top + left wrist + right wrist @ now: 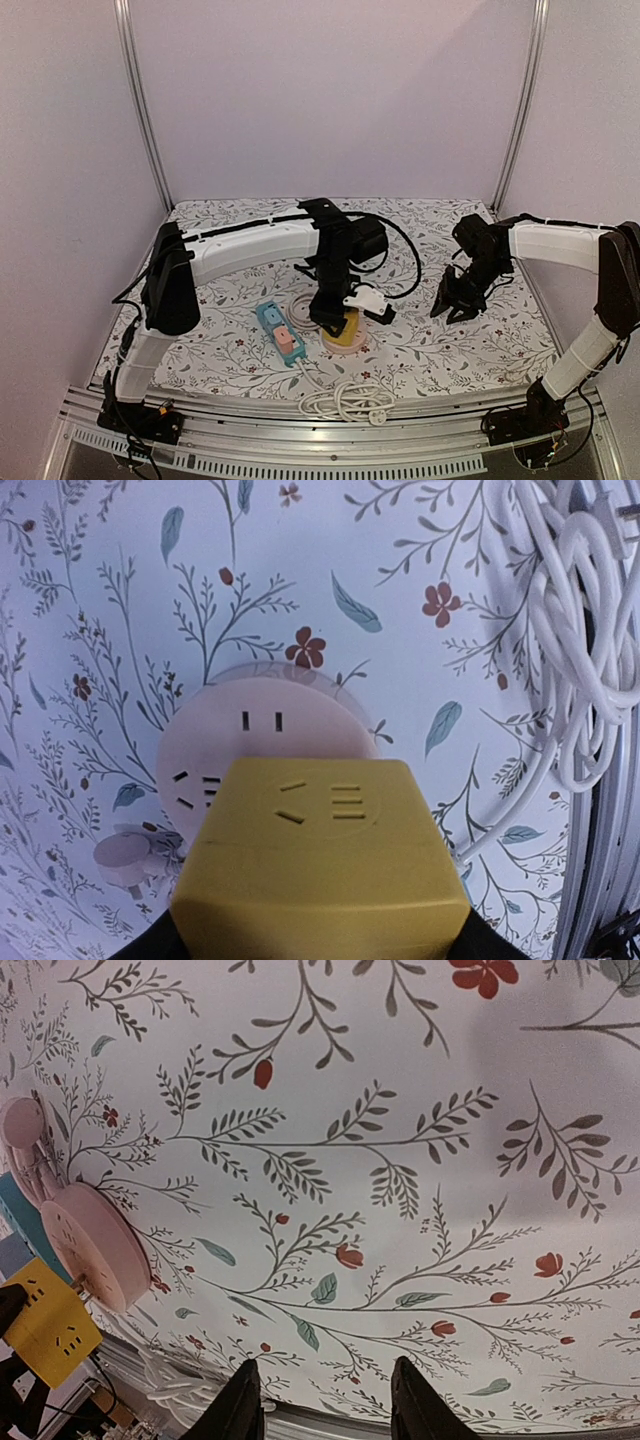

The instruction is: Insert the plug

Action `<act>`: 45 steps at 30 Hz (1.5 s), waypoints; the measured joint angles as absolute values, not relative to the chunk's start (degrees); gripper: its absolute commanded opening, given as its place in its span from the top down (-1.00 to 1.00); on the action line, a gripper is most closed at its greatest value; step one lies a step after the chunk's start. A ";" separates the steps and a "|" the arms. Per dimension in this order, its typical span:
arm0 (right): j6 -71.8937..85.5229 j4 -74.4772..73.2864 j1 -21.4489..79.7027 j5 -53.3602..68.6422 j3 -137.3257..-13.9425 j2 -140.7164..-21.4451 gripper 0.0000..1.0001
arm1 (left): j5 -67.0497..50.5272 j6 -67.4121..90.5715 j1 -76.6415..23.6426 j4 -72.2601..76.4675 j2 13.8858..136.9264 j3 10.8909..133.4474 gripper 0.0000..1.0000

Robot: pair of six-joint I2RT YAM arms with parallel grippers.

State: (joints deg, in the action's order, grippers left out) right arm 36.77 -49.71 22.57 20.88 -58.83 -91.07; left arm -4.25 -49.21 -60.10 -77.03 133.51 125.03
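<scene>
From above, the left end effector [335, 320] pinches the yellow adapter plug [350, 322] just over the pink round socket [345, 343] on the worktop [225, 215]. The right end effector [452, 300] hangs well apart.

The left wrist shows the plug [320, 870] overlapping the socket's [260, 735] near half, its prongs hidden.

The right wrist shows its fingers [248, 1402] spread and empty.

This looks like the alignment step. Next, the prongs need matching to the slots, then a straight push.

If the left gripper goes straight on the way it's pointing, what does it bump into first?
Probably the round pink socket, just past the yellow plug that the left gripper holds; how much gap remains is unclear.
</scene>
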 measured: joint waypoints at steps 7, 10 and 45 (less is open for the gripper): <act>36.75 -49.69 22.57 20.91 -58.70 -91.09 0.16 | -4.27 -48.71 -60.10 -76.29 132.79 123.81 1.00; 36.75 -49.69 22.61 20.91 -58.48 -91.09 0.16 | -4.29 -48.34 -60.10 -76.05 132.64 123.46 1.00; 36.77 -49.67 23.24 20.91 -58.08 -91.15 0.16 | -3.38 -47.05 -61.65 -76.90 130.91 125.69 1.00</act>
State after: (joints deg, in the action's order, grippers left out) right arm 36.77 -49.67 23.24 20.91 -58.08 -91.15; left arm -3.38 -47.05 -61.65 -76.90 130.91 125.69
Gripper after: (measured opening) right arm 0.419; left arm 0.617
